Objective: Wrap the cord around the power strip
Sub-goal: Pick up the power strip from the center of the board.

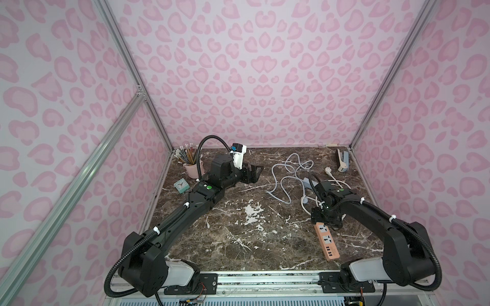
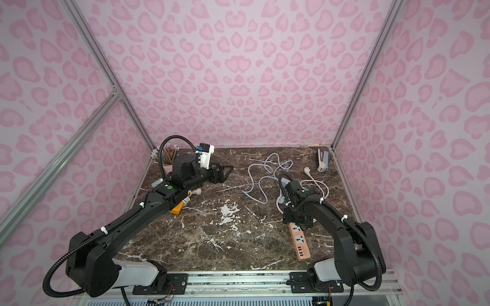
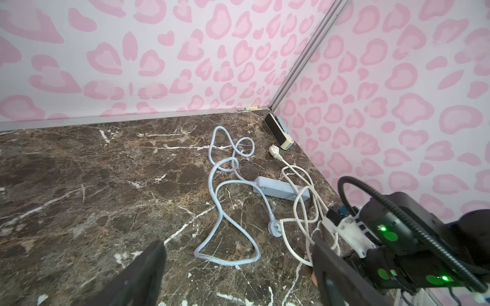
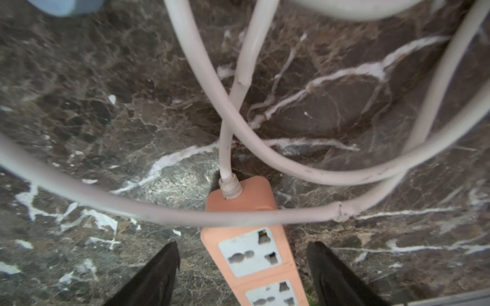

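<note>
An orange power strip (image 1: 325, 239) (image 2: 299, 243) lies flat at the near right of the marble table. Its white cord (image 4: 245, 66) leaves the far end and loops loosely over the table and across the strip (image 4: 249, 254), ending in a white plug (image 1: 328, 170) (image 3: 273, 151). My right gripper (image 4: 244, 245) hovers over the strip's cord end, open, one finger on either side and neither touching it. My left gripper (image 1: 256, 171) (image 3: 238, 242) is open and holds nothing, above the back middle of the table, apart from the cords.
A pale blue power strip (image 3: 278, 186) with a tangled blue-grey cord (image 1: 281, 180) lies at the back centre-right. A stapler (image 1: 342, 160) is in the back right corner, a pencil cup (image 1: 192, 169) and small clock (image 1: 181, 185) at the back left. A yellow-orange strip (image 2: 176, 209) shows under the left arm.
</note>
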You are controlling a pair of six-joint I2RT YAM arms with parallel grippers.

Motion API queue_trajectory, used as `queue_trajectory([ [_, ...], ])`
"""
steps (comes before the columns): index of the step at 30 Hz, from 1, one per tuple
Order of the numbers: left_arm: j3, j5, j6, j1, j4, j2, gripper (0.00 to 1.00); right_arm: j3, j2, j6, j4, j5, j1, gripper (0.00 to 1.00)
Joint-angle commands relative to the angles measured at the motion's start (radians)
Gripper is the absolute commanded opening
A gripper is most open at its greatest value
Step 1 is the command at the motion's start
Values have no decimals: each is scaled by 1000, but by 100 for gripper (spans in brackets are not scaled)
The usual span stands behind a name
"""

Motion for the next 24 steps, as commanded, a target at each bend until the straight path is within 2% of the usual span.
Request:
queue_trajectory([
  [1,-7,-2,0,-1,38,-15,88,-19,25,1,38,-3,-1,82],
  [6,-32,-9,-1,0,34,-33,88,-46,65,5,83,-1,-1,81],
  [9,-42,-10,-6,-1,33,-36,88,-60,92,5,121,-2,-1,76],
  [12,-42,-10,-8,-1,22,-38,86,-43,103,2,119,-22,11,64],
  [14,-27,-21,2,-2,-7,-42,85,24,65,3,77,-63,28,55],
  [15,-19,-23,9,-2,-27,-43,85,70,49,6,55,-104,29,52],
  [17,4,-20,31,-1,-66,-45,84,213,5,16,41,-295,28,50],
  [19,28,-5,46,-1,-95,-45,84,338,-23,63,105,-486,28,50],
  [22,62,37,41,-2,-107,-53,84,411,-64,205,347,-684,25,50],
  [24,74,85,13,-1,-87,-67,84,337,-110,360,609,-740,20,51],
])
